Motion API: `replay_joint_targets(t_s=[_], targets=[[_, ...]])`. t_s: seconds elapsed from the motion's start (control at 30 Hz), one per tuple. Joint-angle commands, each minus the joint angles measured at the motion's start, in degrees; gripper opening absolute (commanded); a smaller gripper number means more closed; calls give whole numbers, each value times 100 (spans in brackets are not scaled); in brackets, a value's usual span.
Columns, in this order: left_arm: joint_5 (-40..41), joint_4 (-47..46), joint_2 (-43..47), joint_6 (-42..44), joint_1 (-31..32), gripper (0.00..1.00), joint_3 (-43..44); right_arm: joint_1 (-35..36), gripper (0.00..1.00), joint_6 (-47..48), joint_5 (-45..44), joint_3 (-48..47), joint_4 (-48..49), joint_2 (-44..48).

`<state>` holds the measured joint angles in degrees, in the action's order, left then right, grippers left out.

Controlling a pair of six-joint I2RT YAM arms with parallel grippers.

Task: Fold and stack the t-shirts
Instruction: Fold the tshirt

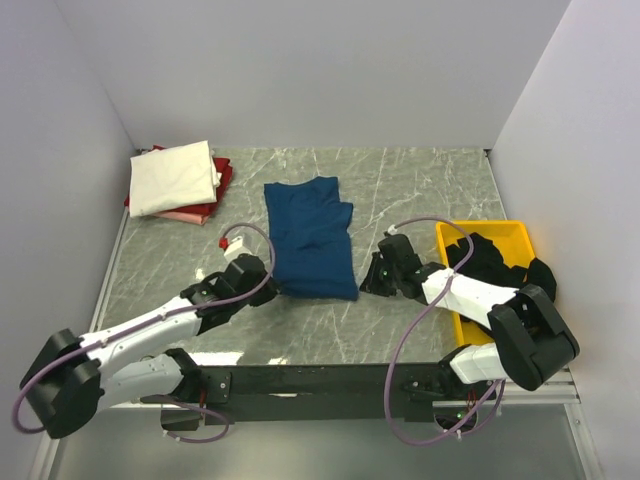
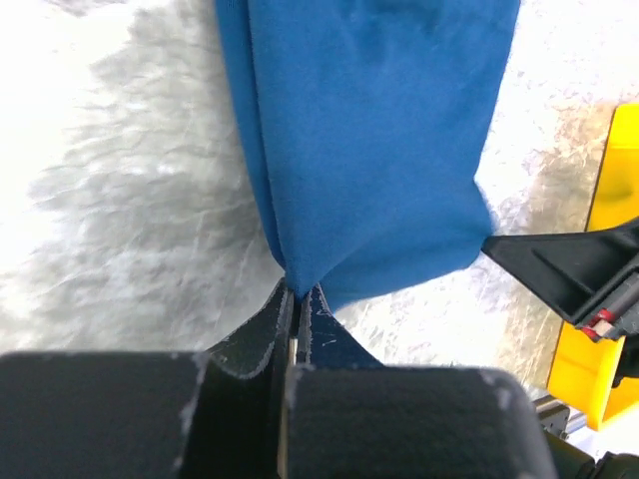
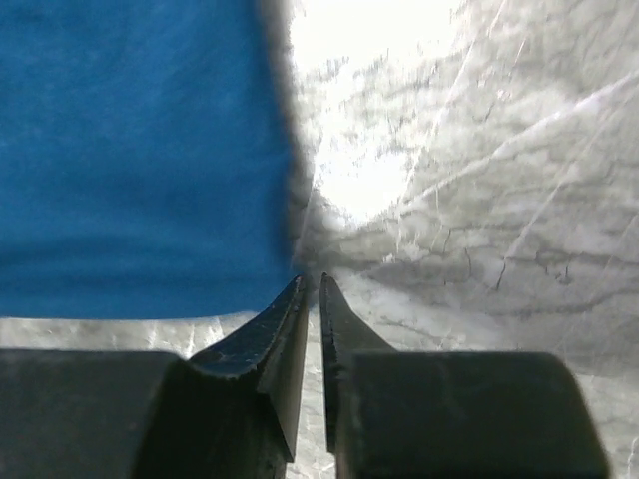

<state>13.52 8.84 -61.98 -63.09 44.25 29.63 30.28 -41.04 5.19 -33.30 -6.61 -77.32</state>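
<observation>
A dark blue t-shirt [image 1: 312, 240] lies folded into a long strip in the middle of the marble table. My left gripper [image 1: 270, 285] is at its near left corner, and in the left wrist view the jaws [image 2: 297, 296] are shut on that corner of the blue cloth [image 2: 369, 130]. My right gripper [image 1: 367, 282] sits at the near right corner. Its jaws [image 3: 312, 283] stand a narrow slit apart with only marble between them, and the blue shirt's edge [image 3: 140, 160] lies just left of the tips. A cream t-shirt [image 1: 175, 175] tops a folded stack on a red one [image 1: 224, 180] at the back left.
A yellow tray [image 1: 500, 228] at the right holds a crumpled black t-shirt [image 1: 497, 260], which spills over its right rim. White walls close in the table on three sides. The black rail [image 1: 320, 380] carrying the arm bases runs along the near edge.
</observation>
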Motion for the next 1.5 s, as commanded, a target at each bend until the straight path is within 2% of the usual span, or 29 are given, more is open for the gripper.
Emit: replay_joint_targets(t_s=[0.0,0.13,0.23,0.37,0.5,0.6,0.77,0.83,0.9,1.1,1.3,1.47], targets=[[178,830,387,227,-4,0,44,144,19,122,-106,139,29,138],[-138,681,520,192,5,0,-404,373,27,-18,-62,376,72,384],[-314,479,546,87,5,0,-764,575,38,-220,-62,666,116,734],[-219,636,792,-37,13,3,-959,654,41,-667,17,1062,265,1262],[151,1163,1222,-238,14,41,-915,663,42,-941,131,1273,380,1640],[247,1348,1643,-353,14,50,-897,733,44,-1064,280,1195,529,1641],[493,1208,1768,-99,-13,49,-591,892,43,-977,18,677,293,1396],[581,1050,1365,164,-74,48,-161,874,43,-906,-254,194,91,1176],[608,866,744,445,-144,46,278,778,42,-783,-151,-253,72,817],[-182,-136,-733,1114,-864,38,991,777,41,-704,-27,-879,72,78],[-640,-945,-2061,1308,-1129,33,1554,742,41,-564,140,-1747,72,-826],[-842,-1393,-2775,1299,-1673,31,1713,207,40,-370,490,-2514,-112,-1636]])
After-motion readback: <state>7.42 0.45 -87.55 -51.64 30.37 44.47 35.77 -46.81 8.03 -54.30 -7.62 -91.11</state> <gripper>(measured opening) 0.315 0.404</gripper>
